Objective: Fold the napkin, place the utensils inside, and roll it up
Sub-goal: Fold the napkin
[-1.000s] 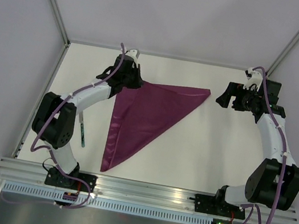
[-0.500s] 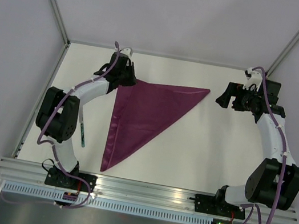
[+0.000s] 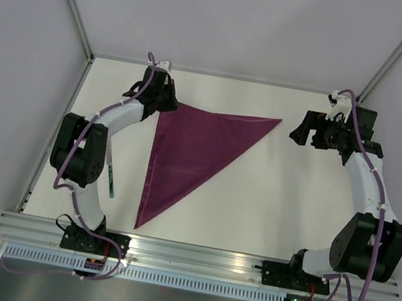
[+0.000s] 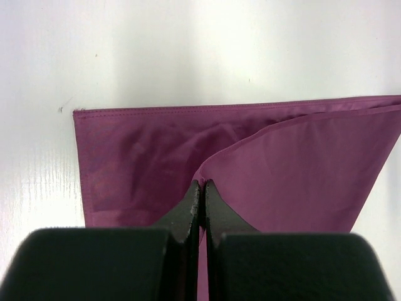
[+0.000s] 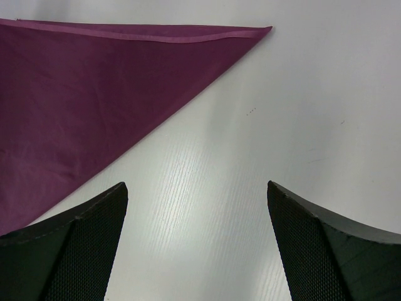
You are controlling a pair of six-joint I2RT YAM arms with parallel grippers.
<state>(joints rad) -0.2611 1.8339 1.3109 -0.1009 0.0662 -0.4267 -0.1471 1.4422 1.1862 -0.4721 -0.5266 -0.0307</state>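
The napkin (image 3: 194, 145) lies folded into a dark magenta triangle on the white table, with its long edge running diagonally from the right tip to a point toward the near edge. My left gripper (image 3: 164, 102) is at its far-left corner. In the left wrist view the left gripper (image 4: 202, 185) is shut, pinching the upper layer of the napkin (image 4: 301, 169) just short of the lower layer's corner. My right gripper (image 3: 303, 130) is open and empty beside the right tip. In the right wrist view the right gripper (image 5: 195, 188) hangs over bare table near the napkin (image 5: 75, 94). A thin dark utensil (image 3: 109, 179) lies left of the napkin, partly hidden by the left arm.
White walls and a metal frame enclose the table (image 3: 277, 203). An aluminium rail (image 3: 198, 255) runs along the near edge, where both arm bases are bolted.
My left gripper has moved toward the far left, drawing the napkin's upper layer toward the far-left corner. The right arm has not moved.
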